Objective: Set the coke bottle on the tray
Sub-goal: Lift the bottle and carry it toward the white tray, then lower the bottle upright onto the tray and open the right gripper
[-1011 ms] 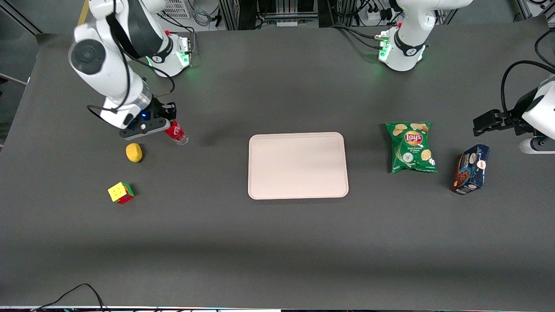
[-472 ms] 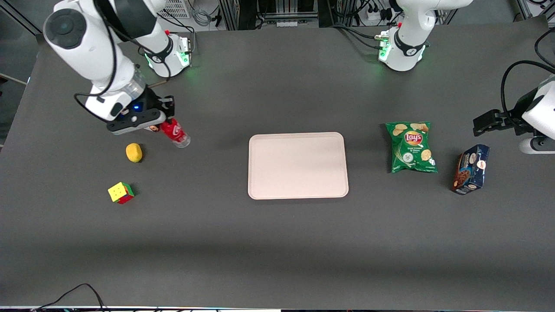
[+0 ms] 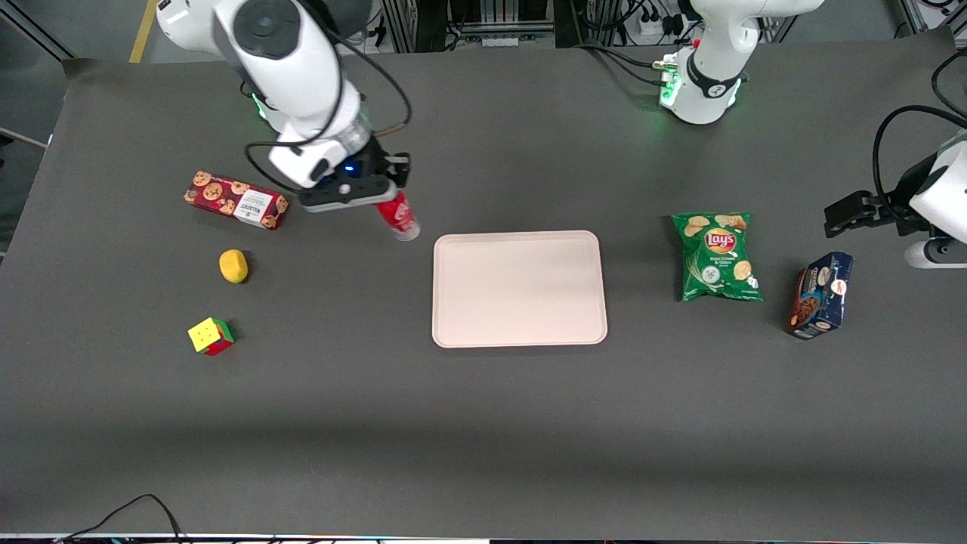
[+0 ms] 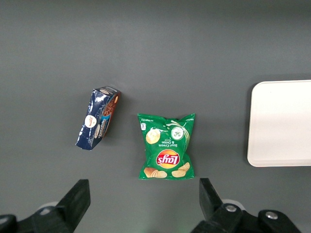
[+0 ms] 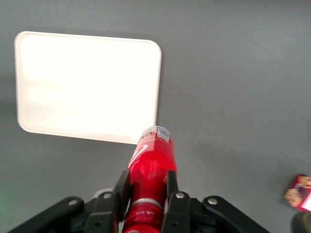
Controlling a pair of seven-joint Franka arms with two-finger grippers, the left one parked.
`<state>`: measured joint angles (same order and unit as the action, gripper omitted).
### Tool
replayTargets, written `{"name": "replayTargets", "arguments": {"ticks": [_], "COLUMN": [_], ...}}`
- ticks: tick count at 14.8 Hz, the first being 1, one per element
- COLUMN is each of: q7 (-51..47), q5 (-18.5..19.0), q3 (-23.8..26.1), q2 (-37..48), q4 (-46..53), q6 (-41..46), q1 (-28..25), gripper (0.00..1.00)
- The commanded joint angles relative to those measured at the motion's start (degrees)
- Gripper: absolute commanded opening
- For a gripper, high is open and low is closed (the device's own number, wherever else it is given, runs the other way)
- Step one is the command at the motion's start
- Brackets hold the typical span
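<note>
My right gripper (image 3: 384, 198) is shut on the coke bottle (image 3: 397, 217), a slim red bottle with white script and a clear base. It holds the bottle by its neck, tilted, in the air just off the tray's corner nearest the working arm. The wrist view shows the fingers (image 5: 122, 187) clamped on the bottle's (image 5: 151, 162) upper part, with the clear base pointing at the tray (image 5: 87, 82). The tray (image 3: 519, 288) is a large pale pinkish-beige rectangle with nothing on it, in the middle of the table. Its edge also shows in the left wrist view (image 4: 282, 124).
A red cookie box (image 3: 236, 200), a yellow lemon-like object (image 3: 233, 266) and a colour cube (image 3: 211, 336) lie toward the working arm's end. A green Lay's bag (image 3: 716, 256) and a dark blue box (image 3: 820, 295) lie toward the parked arm's end.
My gripper has carried the coke bottle up off the table and sideways toward the tray. The red cookie box, hidden by the arm before, now shows.
</note>
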<state>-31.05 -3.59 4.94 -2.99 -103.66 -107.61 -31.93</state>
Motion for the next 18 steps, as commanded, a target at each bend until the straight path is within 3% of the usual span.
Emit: {"name": "replayTargets", "arguments": {"ticks": [1, 8, 18], "q7": [-6.38, -6.30, -5.95], "q5": [-0.63, 4.20, 6.49], "q3": [2.53, 2.88, 2.79], "q2": [-10.96, -22.13, -27.68], "q4": [9.95, 10.23, 10.40], "q6": [-1.98, -13.49, -16.93], "q1": [-0.06, -0.15, -0.06], "gripper": [0.00, 0.00, 0.00]}}
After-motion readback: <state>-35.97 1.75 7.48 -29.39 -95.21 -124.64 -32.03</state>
